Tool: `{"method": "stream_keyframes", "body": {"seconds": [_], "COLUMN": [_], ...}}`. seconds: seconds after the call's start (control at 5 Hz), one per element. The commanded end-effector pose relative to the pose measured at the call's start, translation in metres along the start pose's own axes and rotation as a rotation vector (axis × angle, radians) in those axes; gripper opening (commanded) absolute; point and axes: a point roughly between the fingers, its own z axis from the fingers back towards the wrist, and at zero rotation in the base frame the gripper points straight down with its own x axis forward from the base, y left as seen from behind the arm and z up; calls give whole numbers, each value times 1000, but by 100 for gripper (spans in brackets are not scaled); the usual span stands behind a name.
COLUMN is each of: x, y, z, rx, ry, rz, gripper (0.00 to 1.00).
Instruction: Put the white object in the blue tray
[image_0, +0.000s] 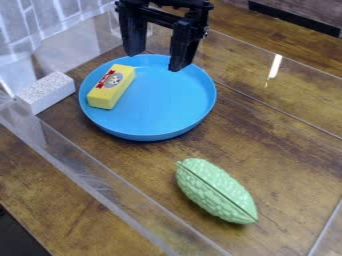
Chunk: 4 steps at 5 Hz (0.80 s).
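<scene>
The white object (44, 91), a small speckled whitish-grey block, lies flat on the wooden table, just off the left rim of the blue tray (181, 118) and not touching it. That tray is round, bright blue, low-rimmed, sitting level.

A dark wooden bench (281, 120) under a clear sheet is carrying the blue tray (181, 118) near its middle, the white object (44, 92) lying just beside the tray's left rim, and a green pod (217, 190) sitting apart toward the front.
</scene>
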Motion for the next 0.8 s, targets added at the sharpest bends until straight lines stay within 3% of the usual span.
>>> {"method": "stream_keyframes", "body": {"seconds": [0.0, 0.6], "x": [-1, -4], "y": [3, 11], "z": [-5, -18], "rx": [-2, -7], "ry": [15, 56], "rz": [-9, -43], "gripper": [100, 100]}}
